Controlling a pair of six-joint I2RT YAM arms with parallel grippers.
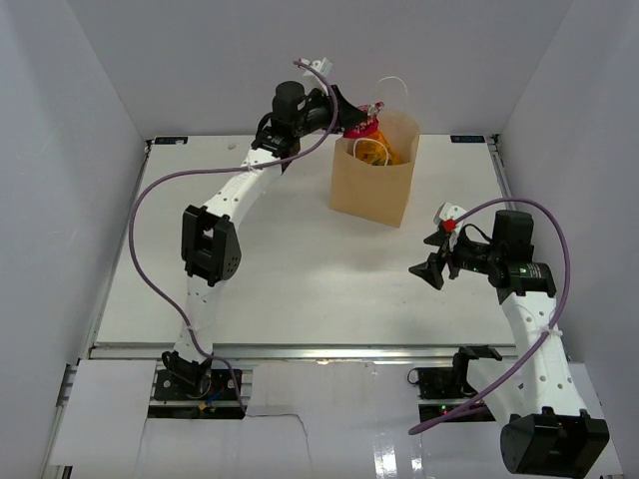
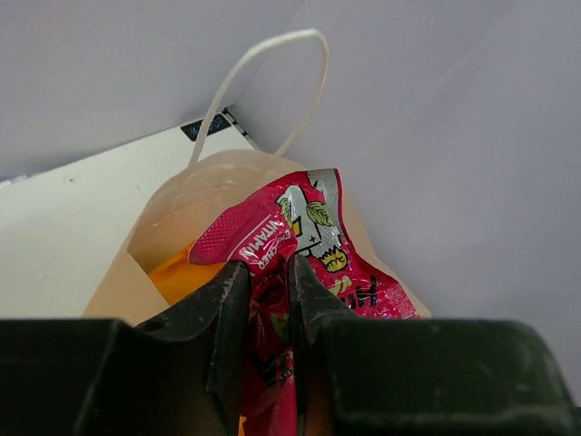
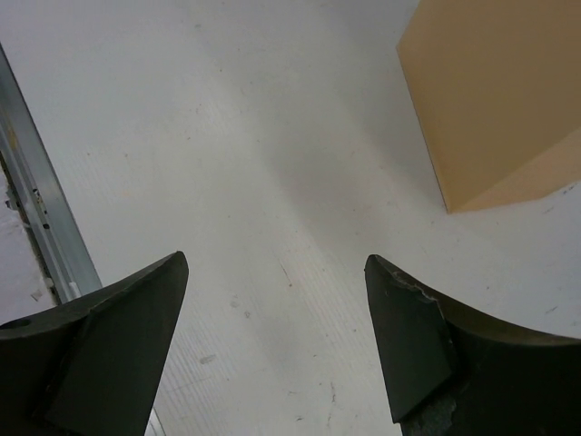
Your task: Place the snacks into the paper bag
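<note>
The tan paper bag (image 1: 371,185) stands upright at the back of the table, one white loop handle (image 2: 263,82) sticking up. My left gripper (image 1: 351,122) hangs over the bag's open mouth, shut on a magenta snack packet (image 2: 309,245) that dangles above the opening. An orange pouch (image 1: 384,152) lies inside the bag (image 2: 182,218), also seen below the packet as an orange patch (image 2: 172,268). My right gripper (image 1: 429,267) hovers well above the bare table right of centre, open, with nothing between its fingers (image 3: 418,336). A corner of the bag (image 3: 495,100) shows ahead of it.
White enclosure walls close in the table on the left, back and right. A metal rail (image 3: 45,227) runs along the table's near edge.
</note>
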